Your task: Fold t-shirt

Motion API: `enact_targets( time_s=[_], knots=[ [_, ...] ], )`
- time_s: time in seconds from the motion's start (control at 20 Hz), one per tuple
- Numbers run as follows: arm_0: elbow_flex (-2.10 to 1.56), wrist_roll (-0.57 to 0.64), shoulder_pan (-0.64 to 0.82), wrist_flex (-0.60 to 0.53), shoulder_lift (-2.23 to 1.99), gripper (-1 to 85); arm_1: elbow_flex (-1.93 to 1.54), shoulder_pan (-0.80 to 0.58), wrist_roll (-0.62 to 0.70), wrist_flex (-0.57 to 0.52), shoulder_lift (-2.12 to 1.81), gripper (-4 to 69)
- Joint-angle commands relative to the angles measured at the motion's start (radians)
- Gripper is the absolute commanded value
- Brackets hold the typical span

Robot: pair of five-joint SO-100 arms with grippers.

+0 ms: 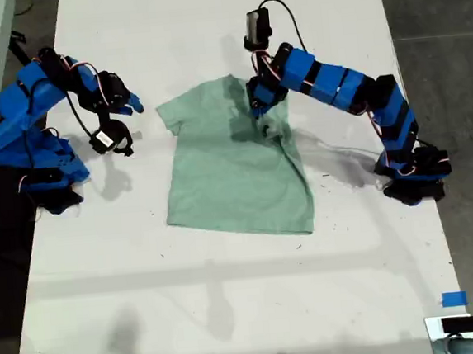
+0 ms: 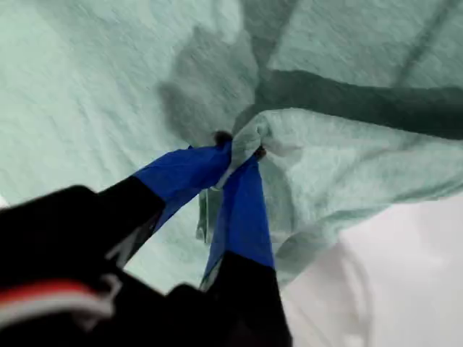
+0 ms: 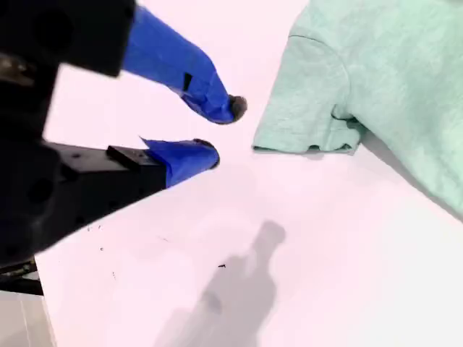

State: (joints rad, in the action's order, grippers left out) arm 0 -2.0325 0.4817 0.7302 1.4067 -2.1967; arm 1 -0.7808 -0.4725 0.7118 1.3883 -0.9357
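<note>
Overhead exterior view (wrist views close, downward)

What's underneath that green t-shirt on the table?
Under the t-shirt only the white table shows around its edges. My first gripper has pinched a fold and pulled it over the shirt's body; whatever lies beneath the cloth is covered.

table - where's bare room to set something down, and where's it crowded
Free: the wide table strip between the t-shirt hem and the exterior view's bottom edge. Crowded: the shirt's top, where my first gripper pinches fabric and my second gripper hovers open beside a sleeve.
</note>
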Motion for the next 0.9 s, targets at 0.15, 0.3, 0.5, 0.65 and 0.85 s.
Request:
enact_targets(
  time_s=[0.15,0.3,0.5,0.65,0.85],
  knots=[
    [-0.006,-0.002,0.011,-0.041,-0.003,8.1,0.087,0.06,-0.031,-0.109,-0.003,-0.6],
    [-0.012,-0.003,0.008,-0.049,-0.003,8.1,0.087,0.063,-0.034,-0.13,0.025,-0.7],
    [-0.023,-0.005,0.005,-0.054,-0.003,8.4,0.109,0.08,-0.011,-0.137,0.028,28.1],
    [-0.028,-0.006,0.002,-0.054,-0.003,12.0,0.104,0.064,-0.011,-0.015,-0.08,23.9],
    [-0.011,-0.005,0.0,-0.091,0.023,14.7,0.046,0.014,0.02,0.173,-0.288,21.5]
  ],
)
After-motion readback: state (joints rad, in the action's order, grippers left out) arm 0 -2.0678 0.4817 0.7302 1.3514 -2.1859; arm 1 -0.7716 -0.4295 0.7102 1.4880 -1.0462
